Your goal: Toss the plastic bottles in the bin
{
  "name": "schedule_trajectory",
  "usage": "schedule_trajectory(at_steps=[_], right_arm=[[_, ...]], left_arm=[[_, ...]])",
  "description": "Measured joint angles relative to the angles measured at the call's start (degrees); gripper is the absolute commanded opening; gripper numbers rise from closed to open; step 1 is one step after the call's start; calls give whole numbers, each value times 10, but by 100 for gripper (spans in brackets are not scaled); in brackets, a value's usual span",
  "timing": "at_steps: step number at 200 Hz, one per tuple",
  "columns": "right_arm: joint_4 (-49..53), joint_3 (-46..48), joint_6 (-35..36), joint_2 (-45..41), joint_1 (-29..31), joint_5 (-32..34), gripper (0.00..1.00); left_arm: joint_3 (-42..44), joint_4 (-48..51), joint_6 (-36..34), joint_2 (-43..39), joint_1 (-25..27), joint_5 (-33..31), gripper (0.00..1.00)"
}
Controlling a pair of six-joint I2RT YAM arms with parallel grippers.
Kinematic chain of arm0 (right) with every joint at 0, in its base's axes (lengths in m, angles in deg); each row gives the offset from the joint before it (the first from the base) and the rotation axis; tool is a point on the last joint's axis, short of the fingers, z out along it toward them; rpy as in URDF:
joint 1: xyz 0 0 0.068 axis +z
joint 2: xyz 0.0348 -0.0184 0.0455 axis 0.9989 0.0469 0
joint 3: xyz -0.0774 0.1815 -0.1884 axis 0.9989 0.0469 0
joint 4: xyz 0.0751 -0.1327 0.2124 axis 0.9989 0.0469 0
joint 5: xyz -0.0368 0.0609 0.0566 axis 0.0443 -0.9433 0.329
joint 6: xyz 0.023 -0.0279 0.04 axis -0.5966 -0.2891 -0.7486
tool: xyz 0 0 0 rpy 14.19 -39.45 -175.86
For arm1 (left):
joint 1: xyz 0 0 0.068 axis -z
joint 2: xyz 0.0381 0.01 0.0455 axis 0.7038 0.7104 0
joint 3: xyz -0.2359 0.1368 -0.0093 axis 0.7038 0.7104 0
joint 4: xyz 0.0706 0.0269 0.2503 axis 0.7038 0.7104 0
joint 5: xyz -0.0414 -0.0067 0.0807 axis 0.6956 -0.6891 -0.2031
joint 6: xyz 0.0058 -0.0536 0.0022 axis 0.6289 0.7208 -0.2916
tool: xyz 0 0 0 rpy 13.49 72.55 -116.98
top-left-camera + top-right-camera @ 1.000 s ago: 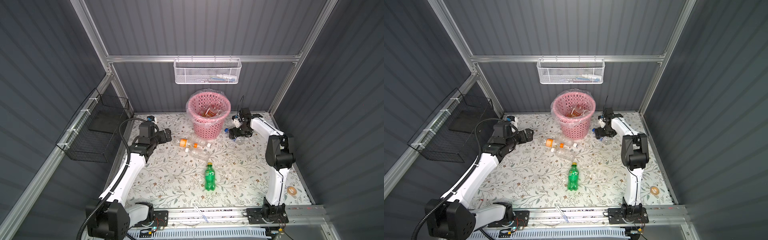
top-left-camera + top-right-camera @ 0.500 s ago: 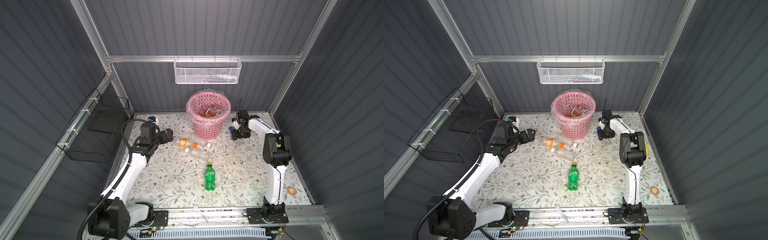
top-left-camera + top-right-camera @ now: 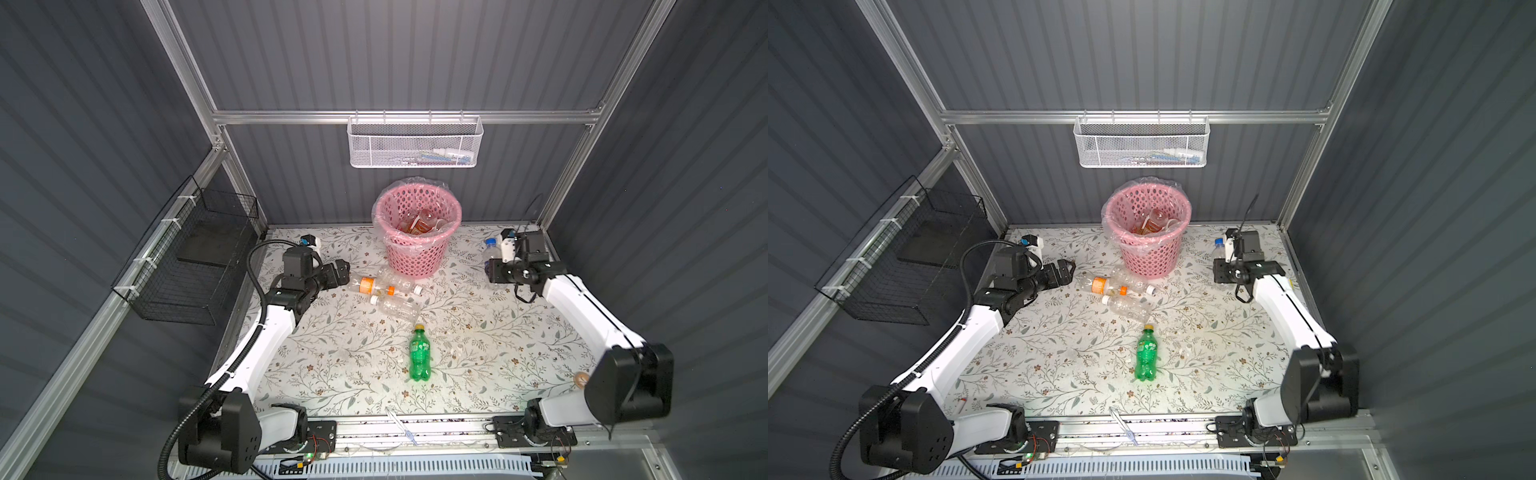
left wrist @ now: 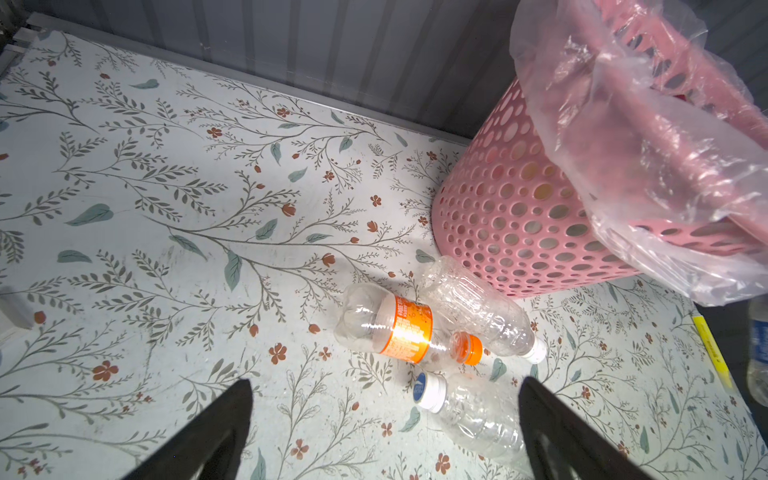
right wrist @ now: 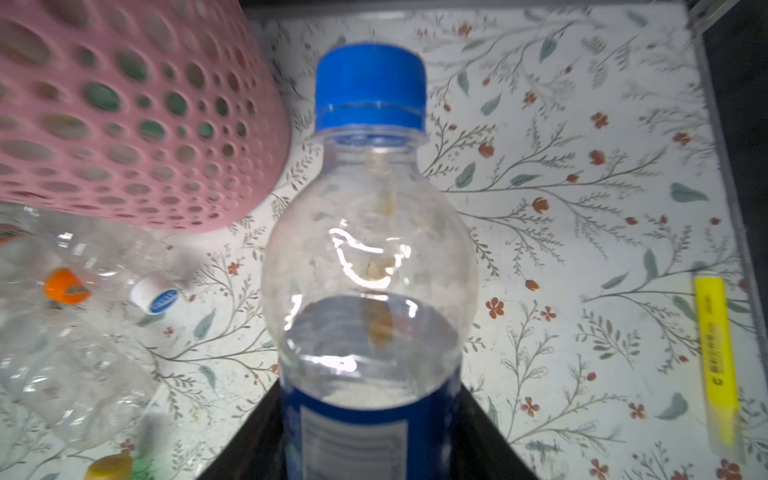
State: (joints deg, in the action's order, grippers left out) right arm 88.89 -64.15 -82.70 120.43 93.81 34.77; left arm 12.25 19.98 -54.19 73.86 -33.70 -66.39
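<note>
R claw closed since 1 s ago; now gripping blue-cap bottle | step: pick | next: lift above bin rim; drop in | L claw wide, empty

We find the left arm rising from its base at 7 o'clock and reaching to about 10 o'clock, wrist turned toward 3 o'clock. The left gripper hangs well above the table, jaws spread wide with nothing between them; its black fingers stand well apart in the wrist view. The right arm climbs from 5 o'clock, folds at its elbow near 4 o'clock and stretches to about 2 o'clock, wrist bent toward 9 o'clock. The right gripper clamps the blue-capped bottle, fingers pressed against both sides of its label.
</note>
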Motion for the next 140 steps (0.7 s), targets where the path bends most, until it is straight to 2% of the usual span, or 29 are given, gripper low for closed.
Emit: schedule_trajectory(at_steps=[46,76,95,108,136,140], right_arm=[[-198,121,-42,-266,-1,2,56],[-319,141,-70,-344,-1,2,57],[-367,113,-90,-331,3,-10,60],[-372,56,-95,-287,18,-27,63],[-308,-172,-74,-107,84,-66,64],[-275,-214,-70,-78,90,-72,68]], left_arm=[[13,-27,7,0,0,30,100],[33,-44,8,-5,0,52,100],[40,-48,8,-12,0,64,99],[41,-51,8,-16,0,72,99],[41,-53,3,-23,13,74,100],[41,-53,0,-23,16,72,100]])
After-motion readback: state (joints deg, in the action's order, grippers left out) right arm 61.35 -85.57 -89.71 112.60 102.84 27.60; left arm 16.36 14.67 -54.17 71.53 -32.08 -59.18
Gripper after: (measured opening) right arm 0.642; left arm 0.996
